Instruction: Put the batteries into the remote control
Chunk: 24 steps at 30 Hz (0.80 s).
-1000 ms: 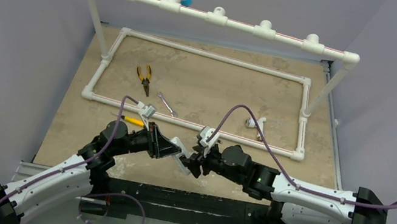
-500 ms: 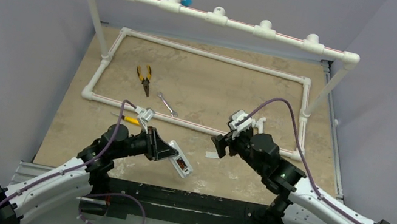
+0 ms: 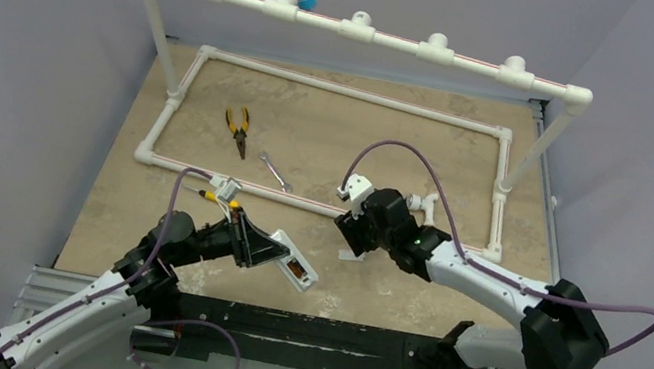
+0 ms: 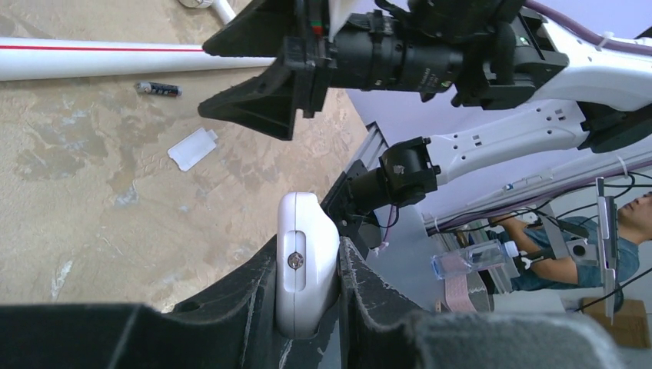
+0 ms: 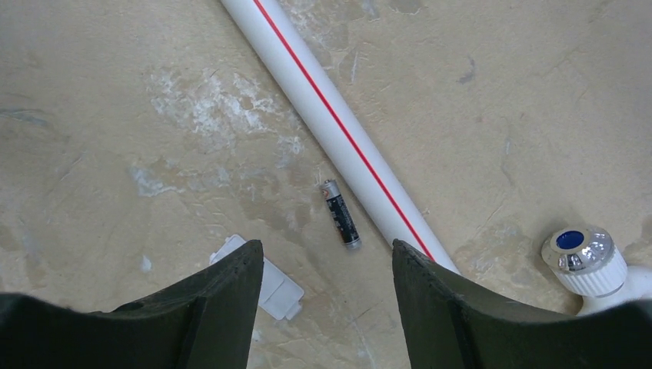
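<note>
The white remote control (image 4: 306, 261) is clamped edge-on between the jaws of my left gripper (image 4: 307, 244), held above the table's near edge; in the top view the remote control (image 3: 293, 268) shows a dark reddish recess facing up. One battery (image 5: 340, 214) lies on the table beside the red-striped white pipe (image 5: 338, 127), and the battery (image 4: 158, 89) also shows in the left wrist view. My right gripper (image 5: 324, 247) hangs open just above and short of it, nothing between its fingers. A second battery is not in view.
The flat white cover piece (image 5: 269, 284) lies under my right gripper's left finger. A chrome-capped white fitting (image 5: 577, 257) sits to the right. Pliers (image 3: 235, 128), a wrench (image 3: 276, 172) and a yellow-handled screwdriver (image 3: 219, 198) lie near the pipe frame (image 3: 495, 189).
My right gripper left the remote, swung right and forward, and now hovers open over the battery by the pipe. The left arm shifted slightly, still gripping the remote.
</note>
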### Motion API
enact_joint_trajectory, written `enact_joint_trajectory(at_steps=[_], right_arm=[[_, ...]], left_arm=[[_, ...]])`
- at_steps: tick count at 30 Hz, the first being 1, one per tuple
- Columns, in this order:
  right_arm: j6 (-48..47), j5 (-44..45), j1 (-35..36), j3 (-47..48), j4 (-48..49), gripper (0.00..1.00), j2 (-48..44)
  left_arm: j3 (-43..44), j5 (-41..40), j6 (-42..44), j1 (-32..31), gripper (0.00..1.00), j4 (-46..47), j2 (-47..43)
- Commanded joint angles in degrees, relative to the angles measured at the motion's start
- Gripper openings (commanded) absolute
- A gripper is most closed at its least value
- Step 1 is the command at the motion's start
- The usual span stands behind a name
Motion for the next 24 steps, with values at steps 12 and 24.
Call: enact_joint_trajectory(at_steps=[12,24], right_arm=[[-1.9,-8.4,-4.7,6.5,1.2,0.50,9.8],[-0.7,-6.9,-4.7,8.2,-1.1,0.46,14.5]], left_arm=[[-0.1,0.8,0.4,-0.1,0.00,-0.8,-1.9],[-0.2,0.4,0.3,-0.1,0.00,-0.7,-1.3]])
